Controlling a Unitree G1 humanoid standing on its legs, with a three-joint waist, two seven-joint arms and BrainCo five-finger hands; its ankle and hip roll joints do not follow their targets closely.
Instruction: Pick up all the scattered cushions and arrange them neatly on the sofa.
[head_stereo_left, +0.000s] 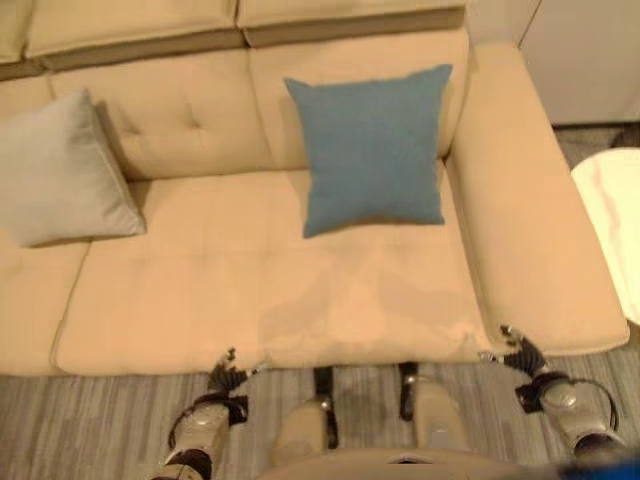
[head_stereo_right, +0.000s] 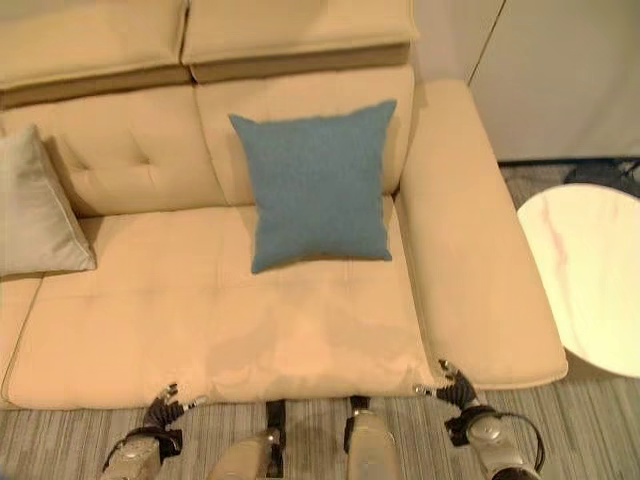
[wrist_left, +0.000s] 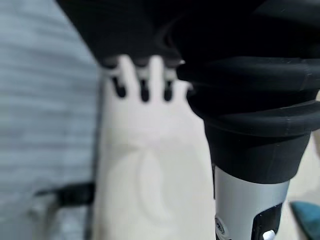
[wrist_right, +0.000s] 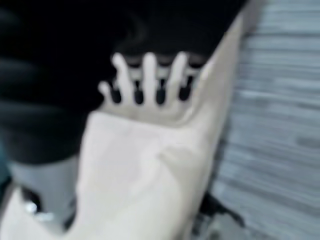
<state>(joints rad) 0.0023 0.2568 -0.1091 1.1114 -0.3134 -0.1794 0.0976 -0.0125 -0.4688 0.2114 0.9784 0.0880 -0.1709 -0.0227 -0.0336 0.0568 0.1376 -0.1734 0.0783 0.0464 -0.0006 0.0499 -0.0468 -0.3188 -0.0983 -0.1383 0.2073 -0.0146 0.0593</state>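
Observation:
A blue cushion (head_stereo_left: 373, 148) leans upright against the backrest of the cream sofa (head_stereo_left: 250, 300), right of the middle. A grey cushion (head_stereo_left: 58, 175) leans further left on the sofa. My left hand (head_stereo_left: 225, 372) hangs low at the seat's front edge, its fingers (wrist_left: 142, 82) straight and holding nothing. At the front corner under the right armrest (head_stereo_left: 525, 210) is my right hand (head_stereo_left: 520, 352), with its fingers (wrist_right: 150, 80) spread straight and empty. Both hands are well in front of the cushions and touch neither.
A round white marble-look table (head_stereo_right: 585, 270) stands right of the armrest. A grey striped rug (head_stereo_left: 90, 420) covers the floor in front of the sofa. A white wall panel (head_stereo_right: 560, 70) rises behind the table.

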